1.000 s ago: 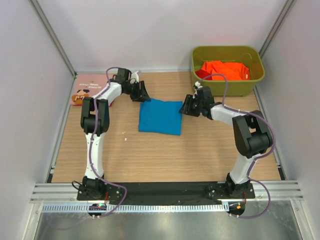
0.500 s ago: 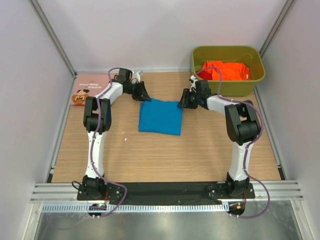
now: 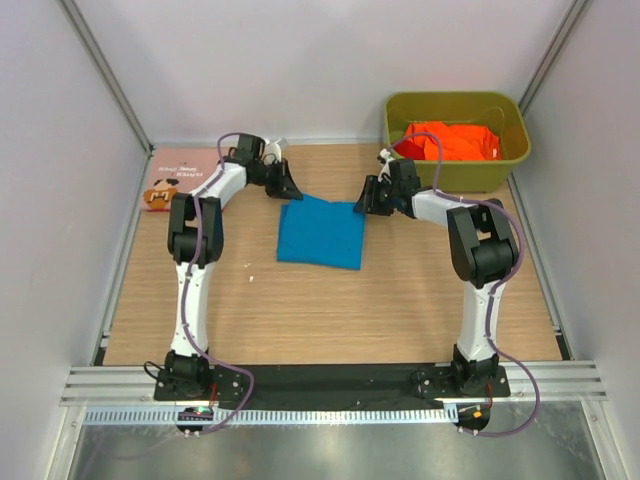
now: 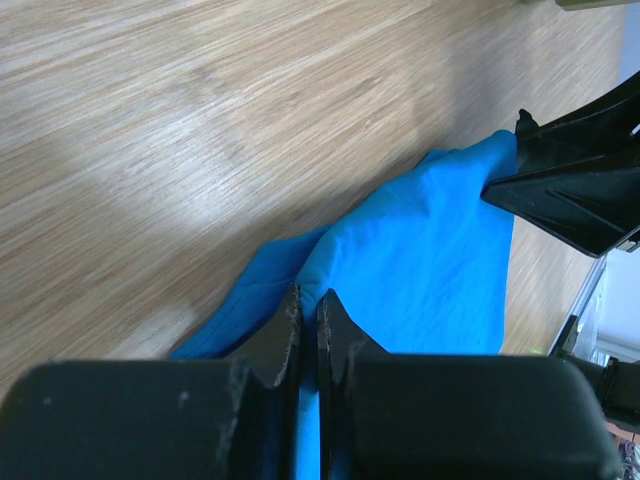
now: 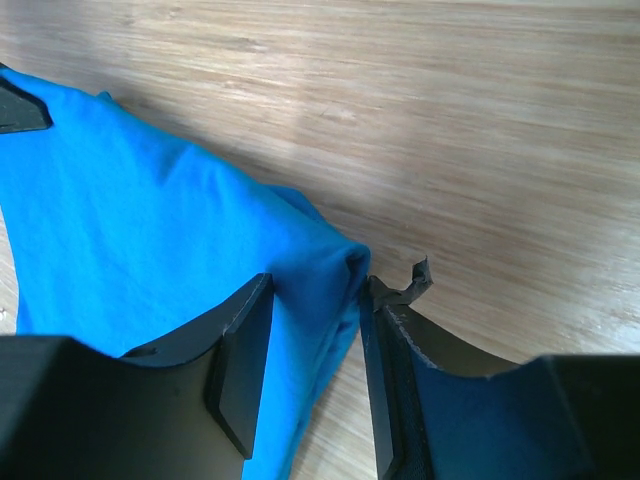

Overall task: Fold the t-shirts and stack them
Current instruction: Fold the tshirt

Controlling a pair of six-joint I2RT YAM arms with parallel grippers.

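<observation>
While both claws pinch it, blue t-shirt [image 3: 321, 233] lies flat.

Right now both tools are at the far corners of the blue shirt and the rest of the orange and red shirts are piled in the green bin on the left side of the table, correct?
Not quite. The green bin sits at the far right of the table, as the top external view shows. The rest holds: the left tool and right tool are at the far corners of the blue shirt.

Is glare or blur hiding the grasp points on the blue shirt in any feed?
Left wrist: a pale sheen on the table, clear of the sharp blue shirt; the near fingers are soft. Right wrist: the blue fold between the fingers reads crisply. Top external: even light, but both grippers look small.
</observation>
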